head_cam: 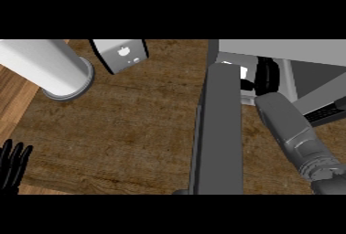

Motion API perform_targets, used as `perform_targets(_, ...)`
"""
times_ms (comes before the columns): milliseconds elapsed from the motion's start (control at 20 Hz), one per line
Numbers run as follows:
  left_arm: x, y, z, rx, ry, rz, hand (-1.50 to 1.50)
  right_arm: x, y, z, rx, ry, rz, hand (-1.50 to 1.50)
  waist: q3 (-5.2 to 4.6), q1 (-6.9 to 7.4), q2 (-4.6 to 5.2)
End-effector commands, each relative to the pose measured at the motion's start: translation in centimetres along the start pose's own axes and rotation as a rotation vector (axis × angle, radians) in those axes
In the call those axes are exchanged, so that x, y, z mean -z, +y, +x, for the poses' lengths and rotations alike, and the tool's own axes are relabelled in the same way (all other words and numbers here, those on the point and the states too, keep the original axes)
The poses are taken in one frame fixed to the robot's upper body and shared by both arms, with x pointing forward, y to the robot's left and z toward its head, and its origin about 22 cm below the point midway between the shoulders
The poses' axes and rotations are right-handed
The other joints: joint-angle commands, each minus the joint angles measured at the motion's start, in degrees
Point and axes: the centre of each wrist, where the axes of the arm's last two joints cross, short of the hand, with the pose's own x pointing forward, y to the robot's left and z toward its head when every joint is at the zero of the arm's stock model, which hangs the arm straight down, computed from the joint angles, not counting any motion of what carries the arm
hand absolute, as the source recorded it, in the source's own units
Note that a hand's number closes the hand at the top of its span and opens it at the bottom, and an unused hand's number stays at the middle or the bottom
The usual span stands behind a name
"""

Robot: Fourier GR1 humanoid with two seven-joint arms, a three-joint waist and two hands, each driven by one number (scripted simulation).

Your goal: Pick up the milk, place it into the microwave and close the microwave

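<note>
Fingers of the left hand (pixel 13 167) show at the lower left edge of the head view, straight, apart and pointing up; the hand rests there and holds nothing. It lies over the wooden counter (pixel 121 137), well apart from every other item.

At the lower right, the right forearm (pixel 294 132) runs up and slightly leftward from the edge. Just beside it on its left stands the microwave door (pixel 219 137), swung open and seen edge-on as a long dark grey slab that crosses the counter from near to far.

Beyond the end of the forearm, the right hand (pixel 267 75) sits at the opening of the microwave (pixel 283 48), past the far end of the door. Its fingers are curled round the milk (pixel 241 72), which shows only as a small white patch between the hand and the door. Whether the milk rests on the microwave floor cannot be told.

At the far left, a white cylinder (pixel 40 61) stands on a grey base. Just right of it a grey box (pixel 121 55) stands tilted
</note>
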Motion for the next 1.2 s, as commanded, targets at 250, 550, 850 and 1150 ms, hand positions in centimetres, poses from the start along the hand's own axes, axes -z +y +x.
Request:
perform_targets(250,1.1,0.2,-0.3,0.004,-0.005,-0.026,-1.50,-0.1,1.2,1.5,0.002,-0.033,0.032,-1.50,-0.05,-0.27,-0.09)
perform_targets(550,0.7,0.0,-0.8,0.005,0.012,-0.006,-1.50,-0.6,0.8,0.4,0.017,-0.032,0.056,-1.50,-0.01,-1.45,-0.62)
perform_targets(850,0.4,-0.4,-1.0,-0.002,-0.013,-0.003,-1.50,-0.8,1.4,1.2,0.056,-0.017,0.057,-1.50,-0.05,-1.74,-1.04)
perform_targets(1150,-0.5,-0.7,-1.4,0.010,-0.016,0.026,-1.50,-2.0,0.6,-1.3,0.100,-0.019,0.075,-1.50,-0.06,-3.18,-1.49)
